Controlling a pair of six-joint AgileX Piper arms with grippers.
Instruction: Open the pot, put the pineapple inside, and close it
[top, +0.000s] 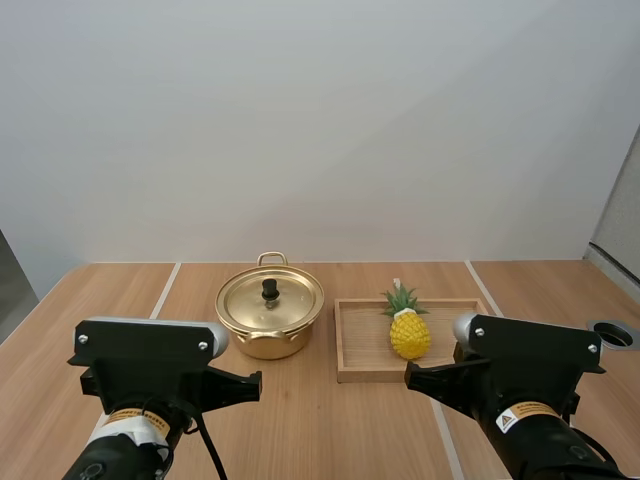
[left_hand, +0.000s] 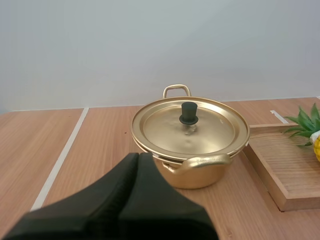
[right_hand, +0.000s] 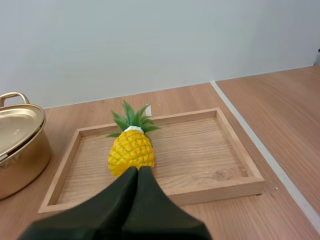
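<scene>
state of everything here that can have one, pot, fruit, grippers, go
pot, closed
lid, seated on the pot
pineapple, in the tray, not gripped
tray, holding just the pineapple
left gripper, jaws shut on nothing, short of the pot
right gripper, jaws shut on nothing, short of the pineapple

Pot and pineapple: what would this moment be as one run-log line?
pot: lid on | pineapple: in wooden tray | left gripper: shut, facing pot | right gripper: shut, facing pineapple
</scene>
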